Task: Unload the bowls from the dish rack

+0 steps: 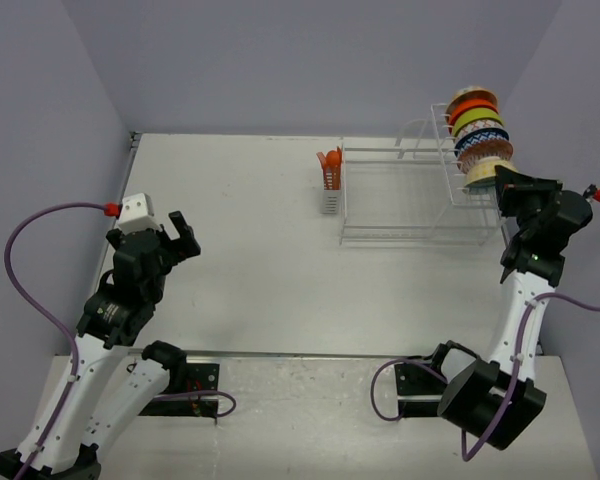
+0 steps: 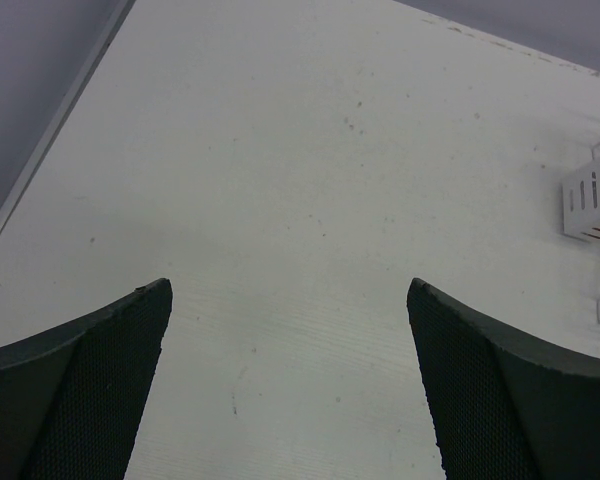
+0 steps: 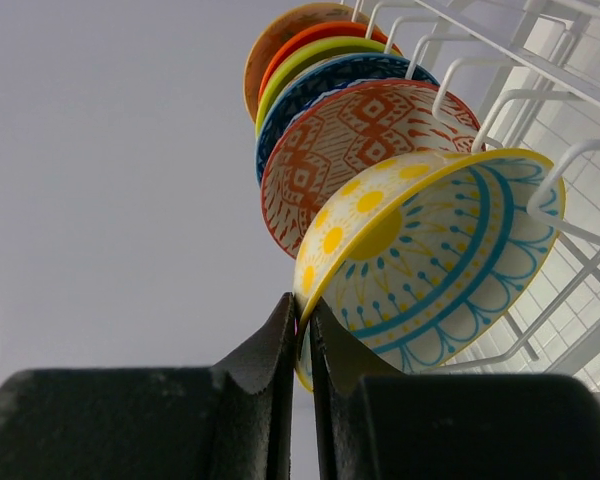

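The rack (image 1: 410, 240) is seen at about two o'clock on the table (image 1: 260, 280), with the caddy (image 1: 330, 180) at its nine o'clock end. The bowls (image 1: 480, 135) are stood on edge in a row in the raised slots at the rack's three o'clock end. In the right wrist view six can be counted, and none is seen outside the rack. As far as can be judged, nothing is unloaded yet and the whole row is left to do.

The first pick is judged to be under way. The right gripper (image 3: 302, 340) is set at the near end of the row, at about six o'clock of it in the top view. Its jaws are drawn almost together on the lower rim of the cream bowl (image 3: 430, 260), the one with yellow dots outside. The rim is seen running down between the two fingers. Whether the pinch is tight enough to carry the bowl cannot be told from this angle. The bowl is lodged between the rack's wires, so a lift out of its slot is what remains before it can be set down.

The left gripper (image 1: 175, 235) is held over bare table at about nine o'clock, its jaws spread wide with nothing between them.
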`<state>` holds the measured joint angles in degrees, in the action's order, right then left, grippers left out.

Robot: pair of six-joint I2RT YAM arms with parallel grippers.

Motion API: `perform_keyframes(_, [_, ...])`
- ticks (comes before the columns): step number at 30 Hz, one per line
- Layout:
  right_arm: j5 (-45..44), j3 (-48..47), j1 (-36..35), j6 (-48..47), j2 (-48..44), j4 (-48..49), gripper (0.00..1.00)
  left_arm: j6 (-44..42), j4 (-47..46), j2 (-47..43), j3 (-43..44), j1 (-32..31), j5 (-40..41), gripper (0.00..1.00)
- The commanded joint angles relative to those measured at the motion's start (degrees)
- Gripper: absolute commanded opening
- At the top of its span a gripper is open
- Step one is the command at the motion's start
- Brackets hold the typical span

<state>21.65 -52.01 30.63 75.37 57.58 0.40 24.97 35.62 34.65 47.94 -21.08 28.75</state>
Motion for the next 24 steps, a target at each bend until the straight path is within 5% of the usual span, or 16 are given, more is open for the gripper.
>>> perform_keyframes(1, [-4.4,1.3,0.4,1.6,-2.4,4.1,0.0,0.7,-1.1,0.3,1.1,-0.3,-0.1,1.0])
perform_keyframes(24, [0.2,6.0,0.5,11.5,-9.7,21.1,0.0,0.5,-1.6,0.6,0.8,-0.3,-0.5,1.0])
